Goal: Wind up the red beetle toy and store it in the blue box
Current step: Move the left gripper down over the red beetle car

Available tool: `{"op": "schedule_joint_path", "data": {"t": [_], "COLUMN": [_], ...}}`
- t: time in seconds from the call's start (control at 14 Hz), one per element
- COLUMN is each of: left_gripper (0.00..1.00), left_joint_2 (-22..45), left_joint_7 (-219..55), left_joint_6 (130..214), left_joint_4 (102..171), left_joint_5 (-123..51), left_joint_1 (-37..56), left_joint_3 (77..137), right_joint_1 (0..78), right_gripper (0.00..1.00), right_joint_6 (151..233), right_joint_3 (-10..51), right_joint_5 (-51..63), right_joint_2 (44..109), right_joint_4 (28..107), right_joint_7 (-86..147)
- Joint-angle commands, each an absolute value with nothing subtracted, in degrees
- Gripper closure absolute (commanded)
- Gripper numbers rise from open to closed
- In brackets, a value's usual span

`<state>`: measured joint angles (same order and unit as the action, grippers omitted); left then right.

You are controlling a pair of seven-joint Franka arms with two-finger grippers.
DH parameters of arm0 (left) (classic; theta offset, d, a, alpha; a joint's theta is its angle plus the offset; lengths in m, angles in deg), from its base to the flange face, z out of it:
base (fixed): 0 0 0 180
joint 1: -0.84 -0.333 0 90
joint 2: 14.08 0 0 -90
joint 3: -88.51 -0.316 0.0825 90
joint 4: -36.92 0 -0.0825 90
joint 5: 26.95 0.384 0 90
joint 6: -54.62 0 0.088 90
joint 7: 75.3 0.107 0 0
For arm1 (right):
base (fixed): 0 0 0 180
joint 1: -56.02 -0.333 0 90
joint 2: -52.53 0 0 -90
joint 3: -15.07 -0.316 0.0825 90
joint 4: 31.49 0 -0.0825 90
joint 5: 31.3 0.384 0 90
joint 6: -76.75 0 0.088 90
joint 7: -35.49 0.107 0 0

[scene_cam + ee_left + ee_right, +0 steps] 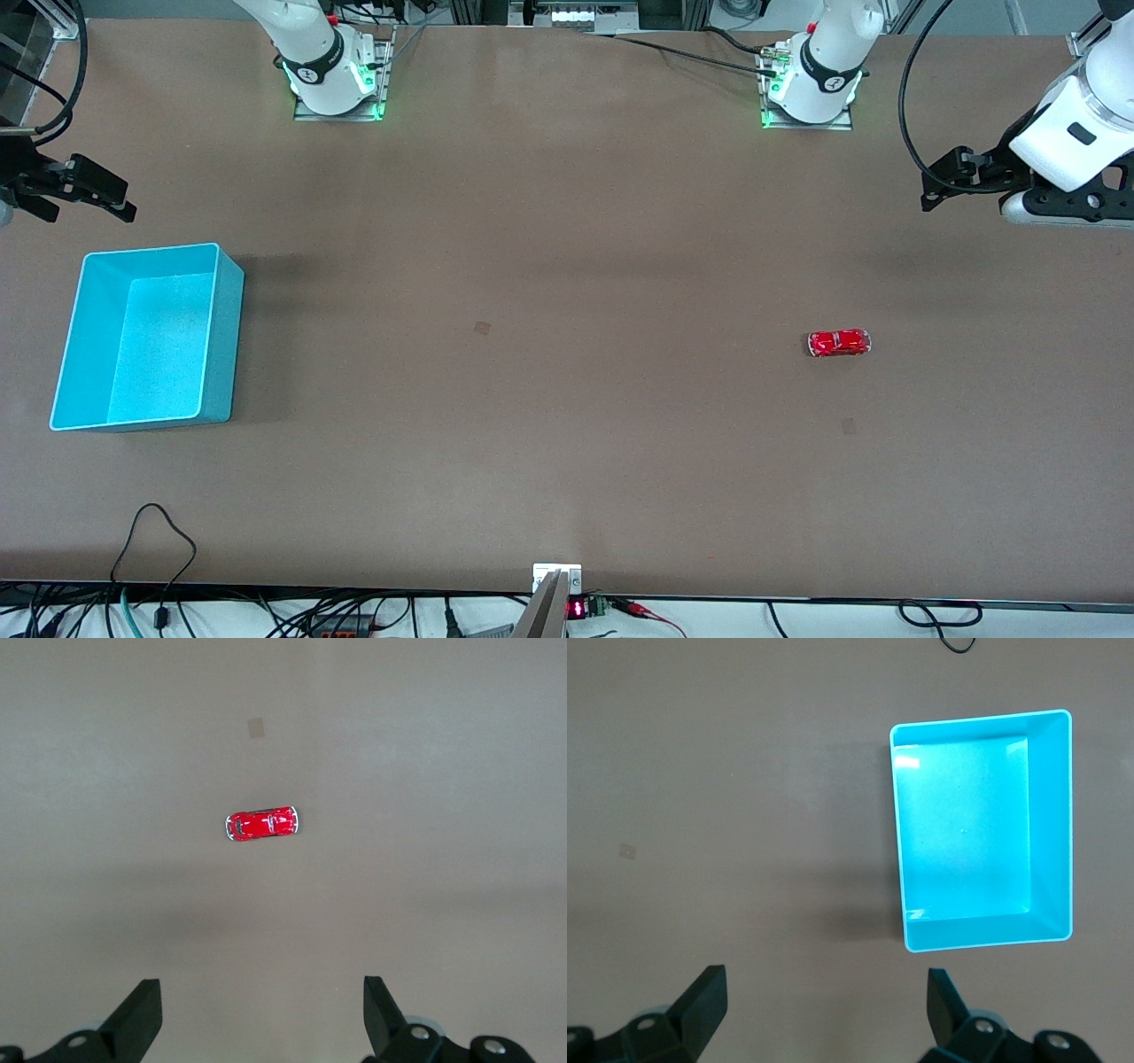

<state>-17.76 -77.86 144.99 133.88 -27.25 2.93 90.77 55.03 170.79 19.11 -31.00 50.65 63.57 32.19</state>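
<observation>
The red beetle toy (838, 343) stands on its wheels on the brown table toward the left arm's end; it also shows in the left wrist view (262, 824). The blue box (149, 338) stands empty toward the right arm's end and shows in the right wrist view (982, 828). My left gripper (952, 190) hangs open and empty in the air over the table toward its own end, apart from the toy; its jaws frame bare table (262, 1010). My right gripper (89, 211) hangs open and empty over the table beside the box (826, 1001).
Two small darker patches (482, 327) (849, 425) mark the tabletop. A black cable loop (155, 532) lies on the table near the edge closest to the front camera. Both arm bases (337, 80) (811, 84) stand along the table's farthest edge.
</observation>
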Motion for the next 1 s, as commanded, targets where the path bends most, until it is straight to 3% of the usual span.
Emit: {"op": "schedule_joint_path", "data": {"t": [0.0,0.64,0.93], "left_gripper": [0.0,0.0,0.0], "left_joint_2": [-17.33,-16.64,-15.14], "left_joint_7": [-76.09,-75.91,-75.74], "left_joint_6": [143.48,143.39,138.49], "left_joint_4": [132.28,130.89,129.74], "left_joint_5": [-27.92,-27.74,-27.74], "left_joint_1": [2.68,3.21,2.77], "left_joint_3": [90.53,90.97,90.97], "right_joint_1": [54.96,55.05,55.05], "right_gripper": [0.0,0.0,0.0], "right_joint_6": [170.88,170.88,170.88], "right_joint_3": [19.11,19.11,19.11], "right_joint_5": [-31.21,-31.21,-31.21], "right_joint_2": [50.34,50.34,50.34], "right_joint_4": [63.26,63.26,63.26], "right_joint_7": [31.63,31.63,31.63]}}
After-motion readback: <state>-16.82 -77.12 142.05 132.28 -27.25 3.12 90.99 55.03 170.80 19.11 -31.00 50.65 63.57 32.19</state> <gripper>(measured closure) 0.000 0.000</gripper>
